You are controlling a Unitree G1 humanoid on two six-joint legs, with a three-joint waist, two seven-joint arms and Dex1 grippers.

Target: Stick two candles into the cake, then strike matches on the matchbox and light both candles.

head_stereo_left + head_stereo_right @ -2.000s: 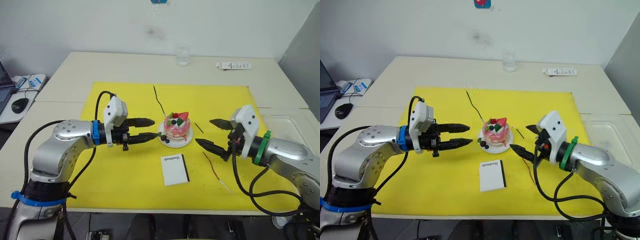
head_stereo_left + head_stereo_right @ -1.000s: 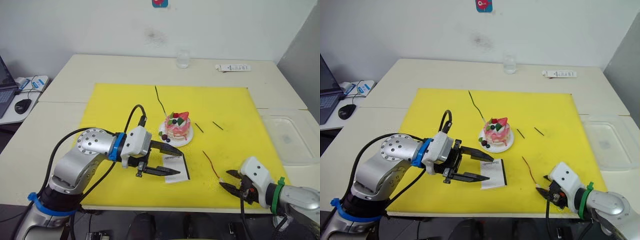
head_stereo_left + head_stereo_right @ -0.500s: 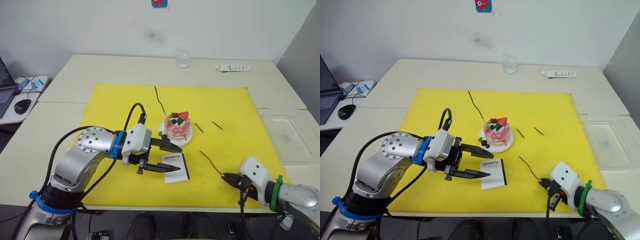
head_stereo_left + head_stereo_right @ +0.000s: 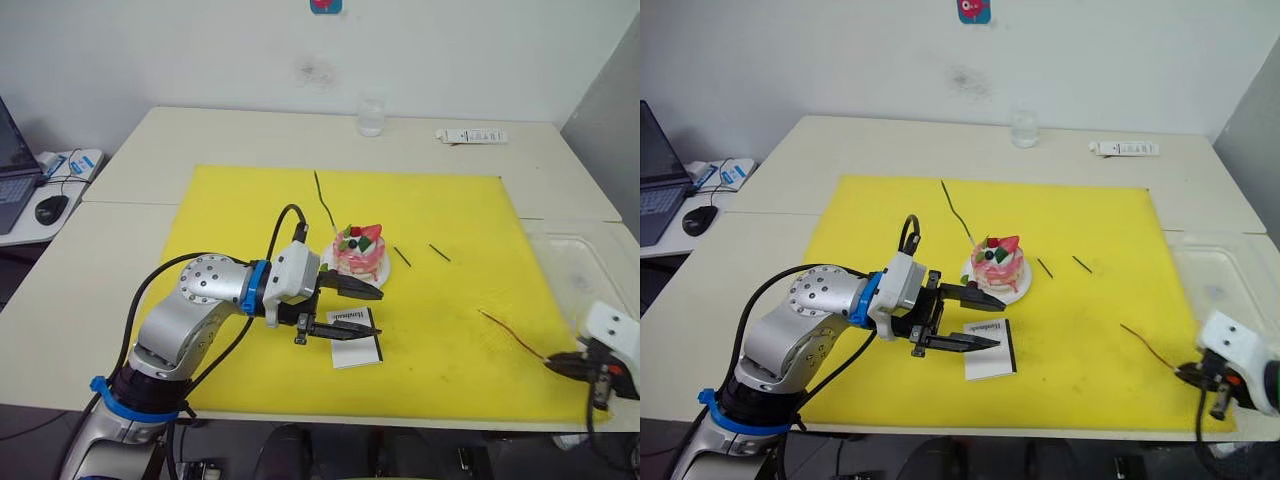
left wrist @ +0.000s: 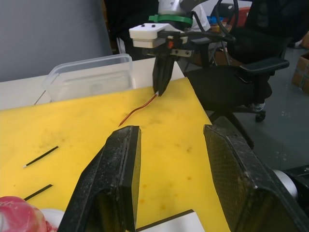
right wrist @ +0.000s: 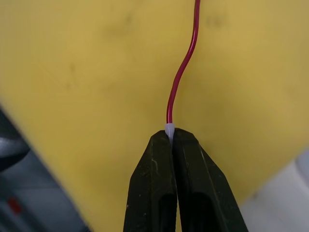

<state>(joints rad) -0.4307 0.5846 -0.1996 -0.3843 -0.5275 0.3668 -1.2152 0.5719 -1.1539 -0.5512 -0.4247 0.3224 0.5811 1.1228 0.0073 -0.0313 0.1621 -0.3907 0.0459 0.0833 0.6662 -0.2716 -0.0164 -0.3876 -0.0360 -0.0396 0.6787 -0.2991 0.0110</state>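
left eye view: two candles, two matches, one cake (image 4: 359,251) and one matchbox (image 4: 354,336) sit on the yellow mat (image 4: 240,210), which covers the middle of the table (image 4: 130,160). the green candle (image 4: 324,203) lies toward the mat's far edge, its near end just beside the cake. the two matches (image 4: 401,256) (image 4: 439,252) lie apart to the cake's right. the left end effector (image 4: 364,313) hangs partly open, holding nothing, one finger by the cake's plate and the other over the matchbox. the right end effector (image 4: 556,362) sits at the mat's near right corner, pinched on the white tip of the dark red candle (image 4: 511,336). half a second ago that end effector was further in along the near edge; the candle has been dragged rightward with it.

left wrist view: the open fingers (image 5: 121,166) frame the mat, with the matchbox corner just beyond them.

right wrist view: the fingers (image 6: 154,179) are closed on the red candle's white tip.
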